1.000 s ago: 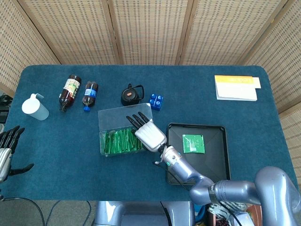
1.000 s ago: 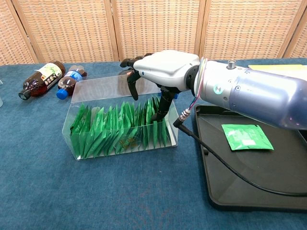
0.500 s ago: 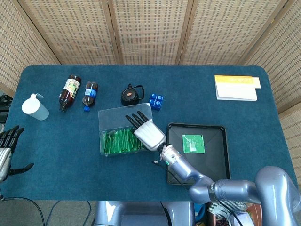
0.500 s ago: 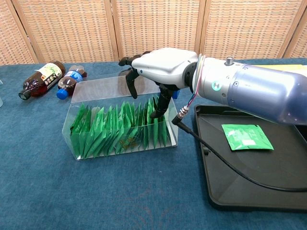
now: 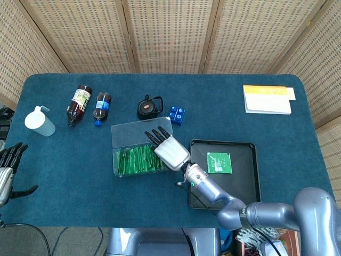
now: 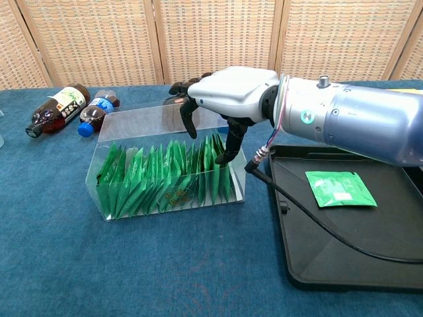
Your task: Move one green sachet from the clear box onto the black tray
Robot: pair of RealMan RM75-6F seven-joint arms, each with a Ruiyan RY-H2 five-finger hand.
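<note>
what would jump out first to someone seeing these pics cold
The big silver right hand stands out first, poised over the right end of the clear box near the table's middle, fingers curled down toward the packed row of green sachets. Just right of the box, one lone green sachet lies flat on the black tray. The left hand sits idle at the table's left edge.

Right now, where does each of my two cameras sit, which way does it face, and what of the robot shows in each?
Head view: high above the near edge, looking steeply down on the whole table; shows the right robot hand over the clear box, and the left robot hand at the frame edge.
Chest view: low, facing forward across the table; shows only the right robot hand and forearm.
Shared: clear box, black tray, green sachet, two bottles.
</note>
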